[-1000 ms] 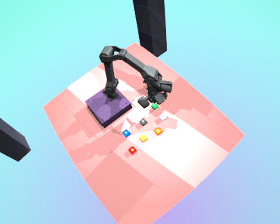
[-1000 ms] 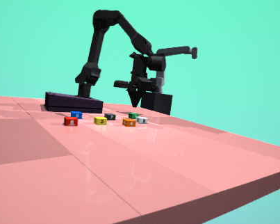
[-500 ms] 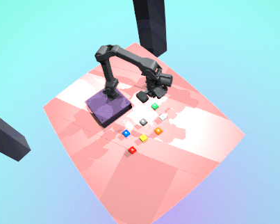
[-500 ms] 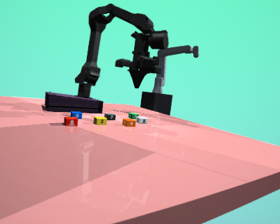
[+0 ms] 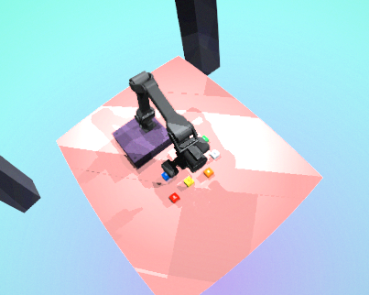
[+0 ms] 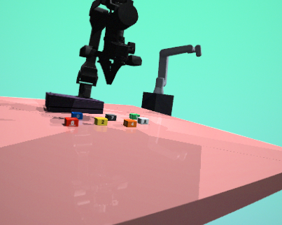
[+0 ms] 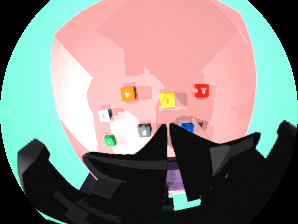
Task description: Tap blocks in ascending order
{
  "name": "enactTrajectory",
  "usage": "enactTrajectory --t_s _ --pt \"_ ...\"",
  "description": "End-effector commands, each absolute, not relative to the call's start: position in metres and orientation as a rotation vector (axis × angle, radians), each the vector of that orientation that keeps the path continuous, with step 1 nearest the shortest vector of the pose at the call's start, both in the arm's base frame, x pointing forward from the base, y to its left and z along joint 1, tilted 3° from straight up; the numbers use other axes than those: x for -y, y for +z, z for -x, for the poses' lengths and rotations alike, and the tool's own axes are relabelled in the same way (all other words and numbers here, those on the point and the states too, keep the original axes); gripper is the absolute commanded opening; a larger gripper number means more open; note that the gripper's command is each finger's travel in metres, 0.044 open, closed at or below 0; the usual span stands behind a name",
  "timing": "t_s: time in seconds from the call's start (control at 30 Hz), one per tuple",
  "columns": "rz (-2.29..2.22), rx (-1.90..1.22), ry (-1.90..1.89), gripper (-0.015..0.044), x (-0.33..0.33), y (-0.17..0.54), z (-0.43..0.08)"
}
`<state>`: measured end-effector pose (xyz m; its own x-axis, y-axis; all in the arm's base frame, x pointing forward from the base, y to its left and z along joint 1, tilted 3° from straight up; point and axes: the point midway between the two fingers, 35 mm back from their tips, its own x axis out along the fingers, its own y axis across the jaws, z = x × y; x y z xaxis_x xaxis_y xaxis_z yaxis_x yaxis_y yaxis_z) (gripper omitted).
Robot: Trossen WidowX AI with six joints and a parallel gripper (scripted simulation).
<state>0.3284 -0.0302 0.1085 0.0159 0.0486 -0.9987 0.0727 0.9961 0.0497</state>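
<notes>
Blocks (image 5: 174, 198) (image 6: 71, 121) (image 7: 201, 90) sit on the pink bench (image 5: 281, 151) (image 6: 166, 168) (image 7: 165, 45), seven in all, and they sit apart from each other. The yellow block (image 5: 189, 181) (image 6: 101, 121) (image 7: 167, 100) shows a 2. It sits between the red block and the orange block (image 5: 209, 172) (image 6: 129, 123) (image 7: 128, 93), which shows a 4. The dark block (image 6: 110, 117) (image 7: 144, 130) shows a 7, and the big arm (image 5: 164, 103) (image 6: 96, 35) hides it from the top. The blue block (image 5: 166, 176) (image 6: 77, 115) (image 7: 187, 127) is near the red one. The white block (image 5: 215, 154) (image 6: 143, 121) (image 7: 105, 115) is between the orange block and the green block (image 5: 205, 138) (image 6: 134, 116) (image 7: 110, 140). The other digits are too small or blurry to tell for sure.

The gripper (image 5: 182, 162) (image 6: 109, 84) (image 7: 166, 127) is up in the air, pointing down, well above the blocks. Its two tips are very close together, with nothing held, and they touch no block. The big arm stands on a purple base (image 5: 136, 142) (image 6: 75, 103) (image 7: 176, 175). A grey arm (image 6: 176, 49) stands on a dark box (image 6: 157, 101) farther back.
</notes>
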Motion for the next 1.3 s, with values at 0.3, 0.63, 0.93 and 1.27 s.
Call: enactTrajectory --t_s 0.3,0.63,0.93,1.27 --pt "-0.082 -1.557 -0.005 0.002 0.039 0.027 -0.333" --pt "-0.082 -1.557 -0.005 0.002 0.039 0.02 -0.333" --pt "-0.082 -1.557 -0.005 0.002 0.038 0.005 -0.333" --pt "-0.082 -1.557 -0.005 0.002 0.037 -0.003 -0.333"
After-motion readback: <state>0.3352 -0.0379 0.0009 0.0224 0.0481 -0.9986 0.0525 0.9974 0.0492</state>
